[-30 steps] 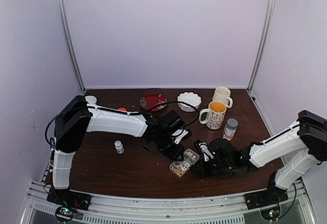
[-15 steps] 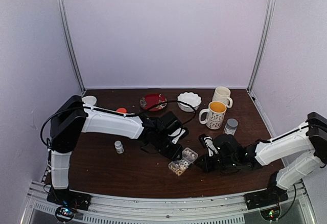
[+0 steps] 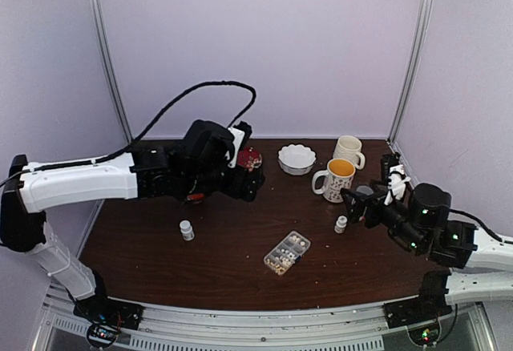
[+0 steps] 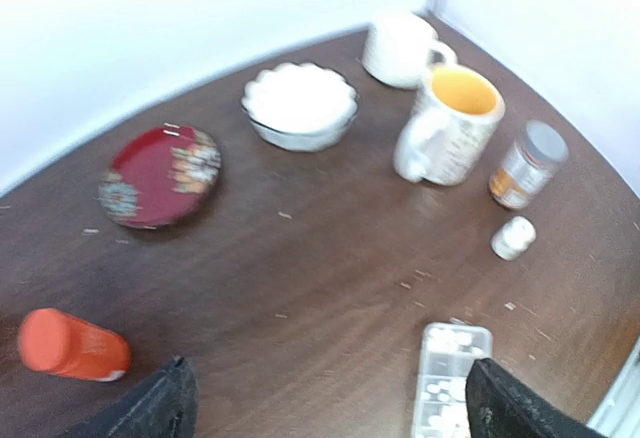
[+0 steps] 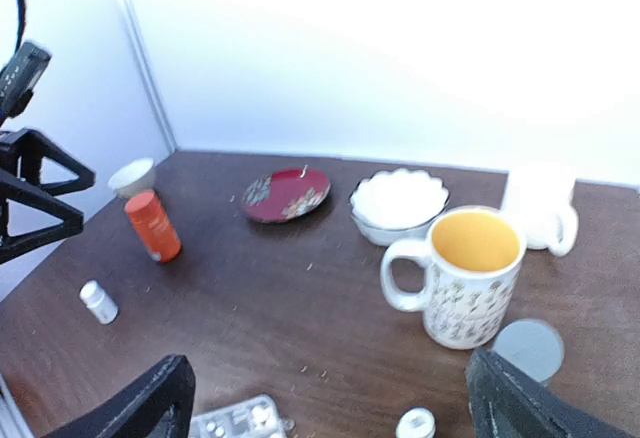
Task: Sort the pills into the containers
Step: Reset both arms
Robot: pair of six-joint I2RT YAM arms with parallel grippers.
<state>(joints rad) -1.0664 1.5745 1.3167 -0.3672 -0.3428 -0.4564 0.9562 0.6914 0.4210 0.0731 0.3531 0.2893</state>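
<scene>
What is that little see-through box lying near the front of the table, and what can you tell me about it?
The box is small, flat and rectangular, of what looks like clear plastic, split into several compartments. Little white and tan pills lie in them. It rests flat on the dark wooden table, slantwise in the overhead view, near the front edge and about midway across. Only the table touches it. Whether its lid is shut I cannot tell.

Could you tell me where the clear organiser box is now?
In the top view the organiser box lies on the table just right of centre, toward the near edge; a small white bottle stands nearest, to its right.
</scene>
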